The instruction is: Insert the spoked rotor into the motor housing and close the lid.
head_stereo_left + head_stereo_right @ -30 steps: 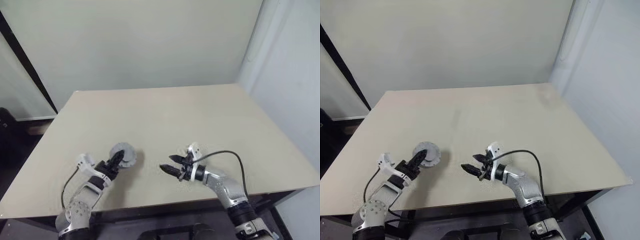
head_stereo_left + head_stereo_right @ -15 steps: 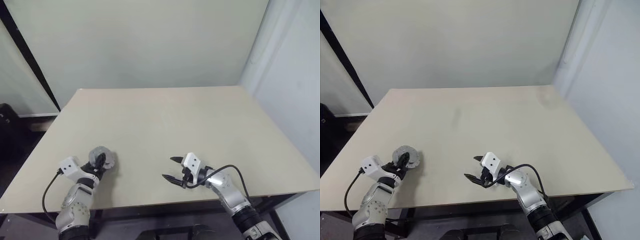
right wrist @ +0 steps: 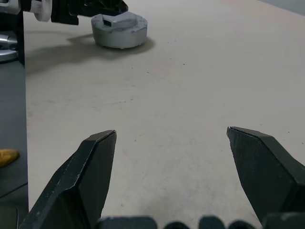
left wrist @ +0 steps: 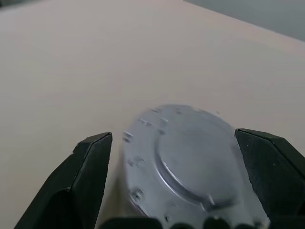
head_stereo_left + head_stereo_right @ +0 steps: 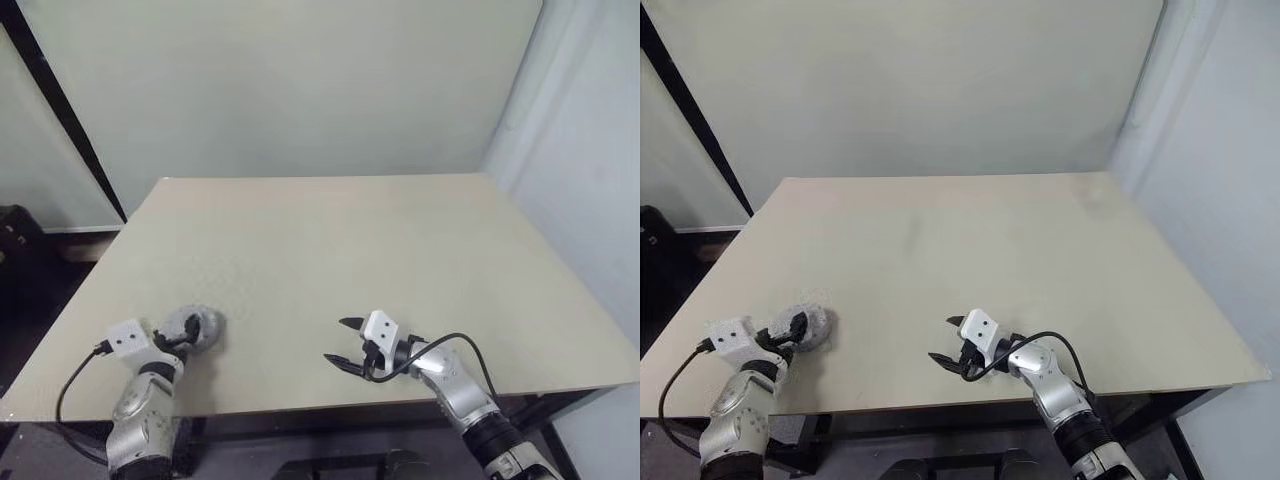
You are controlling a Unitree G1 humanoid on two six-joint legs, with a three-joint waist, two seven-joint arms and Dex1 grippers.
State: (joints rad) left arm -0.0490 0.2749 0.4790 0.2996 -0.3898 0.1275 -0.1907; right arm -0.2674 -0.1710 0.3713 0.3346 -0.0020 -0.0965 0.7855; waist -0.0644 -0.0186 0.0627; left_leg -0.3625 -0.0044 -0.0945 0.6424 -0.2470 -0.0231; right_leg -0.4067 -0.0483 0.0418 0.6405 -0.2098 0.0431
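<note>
A round grey metal unit [image 5: 197, 324] lies flat on the table near its front left corner. It looks like the motor housing with the lid [image 4: 190, 160] on top; a raised grey centre shows on it in the right wrist view [image 3: 119, 29]. No coils show. The spoked rotor is out of view. My left gripper [image 5: 178, 340] is open, its fingers [image 4: 90, 157] standing on either side of the unit, with a gap to it on at least one side. My right gripper [image 5: 340, 341] is open and empty over bare table near the front edge, off to the right of the unit.
The beige table [image 5: 350, 230] stretches far and right of both grippers. Its front edge runs just under the wrists and its left edge is close to the grey unit. A pale wall stands behind the table.
My left gripper carried the grey unit to the left, toward the table's front left corner, and has opened around it. The right wrist rolled but stayed put. The camera shifted a little.
</note>
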